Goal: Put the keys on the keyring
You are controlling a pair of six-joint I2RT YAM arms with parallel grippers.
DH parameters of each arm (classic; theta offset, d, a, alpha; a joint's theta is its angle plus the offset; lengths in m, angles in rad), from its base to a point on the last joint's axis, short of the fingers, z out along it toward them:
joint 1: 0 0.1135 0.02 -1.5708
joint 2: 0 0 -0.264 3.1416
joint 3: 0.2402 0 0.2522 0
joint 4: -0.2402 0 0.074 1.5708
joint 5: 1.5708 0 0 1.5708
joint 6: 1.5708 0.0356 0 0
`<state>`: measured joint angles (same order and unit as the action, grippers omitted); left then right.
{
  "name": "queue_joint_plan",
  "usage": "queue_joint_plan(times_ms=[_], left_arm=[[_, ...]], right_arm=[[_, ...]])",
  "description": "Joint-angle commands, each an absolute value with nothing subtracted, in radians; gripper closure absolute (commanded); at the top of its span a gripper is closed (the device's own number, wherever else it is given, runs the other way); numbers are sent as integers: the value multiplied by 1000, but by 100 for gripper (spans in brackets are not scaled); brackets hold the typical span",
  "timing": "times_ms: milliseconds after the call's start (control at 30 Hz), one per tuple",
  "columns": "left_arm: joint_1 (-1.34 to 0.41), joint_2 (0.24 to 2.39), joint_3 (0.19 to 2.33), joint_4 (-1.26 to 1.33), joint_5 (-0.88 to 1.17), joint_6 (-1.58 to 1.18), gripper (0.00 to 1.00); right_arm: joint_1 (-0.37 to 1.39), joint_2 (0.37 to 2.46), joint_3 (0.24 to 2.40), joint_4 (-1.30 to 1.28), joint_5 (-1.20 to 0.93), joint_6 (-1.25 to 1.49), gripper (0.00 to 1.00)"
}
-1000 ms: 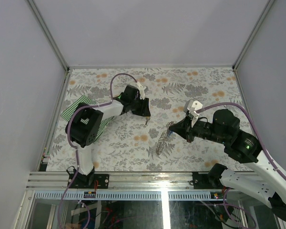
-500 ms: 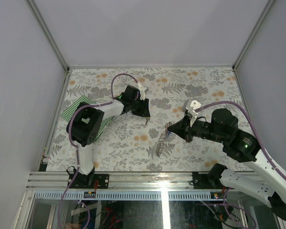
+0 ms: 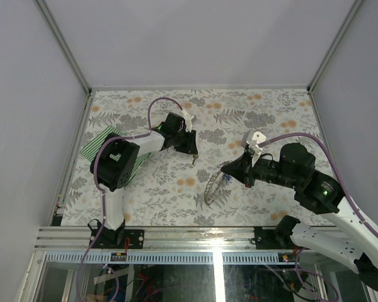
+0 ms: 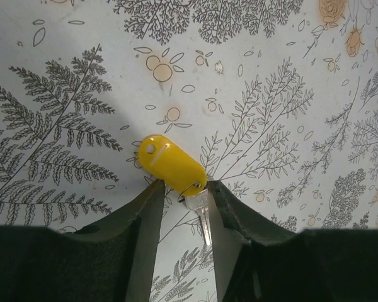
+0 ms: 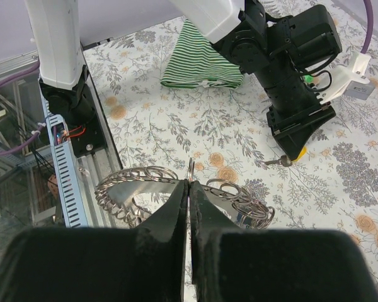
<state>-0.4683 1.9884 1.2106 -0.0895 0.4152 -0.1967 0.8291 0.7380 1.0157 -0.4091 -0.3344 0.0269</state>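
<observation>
Left hand set narrow, fingers bracketing the shank of the yellow key, which is laid flat on the surface; contact seemingly not made. Right hand clamped on the keyring, coil draped either side.

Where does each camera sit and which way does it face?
Top external: above and behind, looking down on the table, left arm, right arm.
Left wrist: looks down at the yellow key straddled by the left hand.
Right wrist: looks past the right hand, shut on the keyring, toward the left arm.
Shared: keyring, in top and right wrist.
</observation>
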Motion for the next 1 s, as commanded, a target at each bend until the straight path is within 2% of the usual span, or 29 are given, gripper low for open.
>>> queue_joint_plan(times_ms=[0,67,200,500,967], left_arm=[[-467,2033,1223,-88,421,-179,68],[-468,2037,1224,-87,431,-179,74],[-472,2039,1223,-85,435,-181,79],[-475,2006,1194,-61,448,-177,100],[-474,1688,1014,98,552,-151,100]], right_arm=[[829,726,1020,-316,-353,41,100],[829,726,1021,-317,-353,42,100],[829,725,1019,-318,-353,43,100],[829,729,1022,-313,-360,48,100],[830,726,1028,-312,-335,41,100]])
